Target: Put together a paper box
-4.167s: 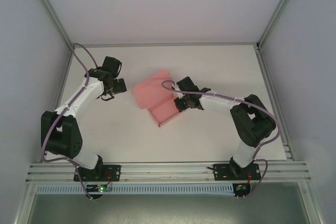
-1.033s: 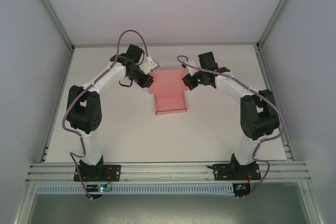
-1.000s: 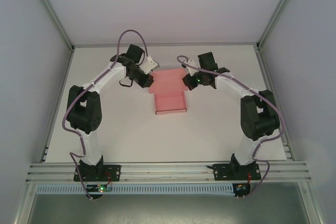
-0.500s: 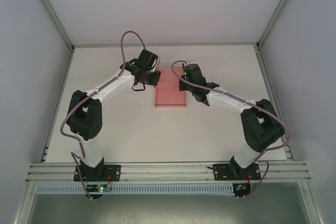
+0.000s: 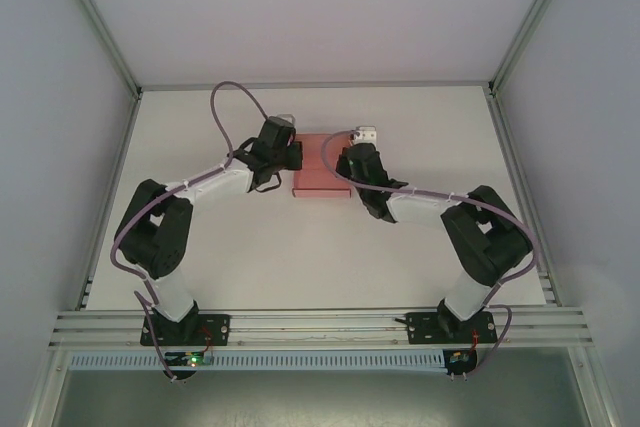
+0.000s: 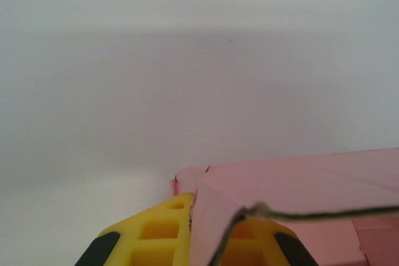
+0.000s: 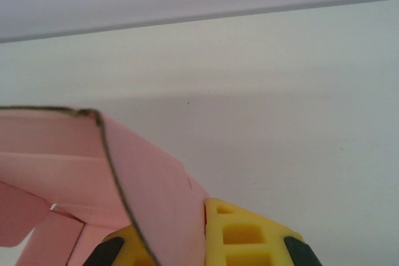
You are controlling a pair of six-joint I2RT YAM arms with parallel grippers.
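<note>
Paper box (image 5: pixel 318 167) pink, creased; left end effector (image 5: pixel 292 155), right end effector (image 5: pixel 346 161) clamp it.

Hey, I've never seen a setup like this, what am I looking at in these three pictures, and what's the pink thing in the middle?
Two robot arms are bolted to the near edge of a white table. One picture looks down from above and behind them. The other two come from a small camera on each wrist, so the yellow shapes at the bottom are that arm's own fingers. The pink thing is a paper box, held above the table between the arms. The left gripper is shut on its left side and the right gripper on its right side. Up close, pink card sits pinched between the yellow fingers.
</note>
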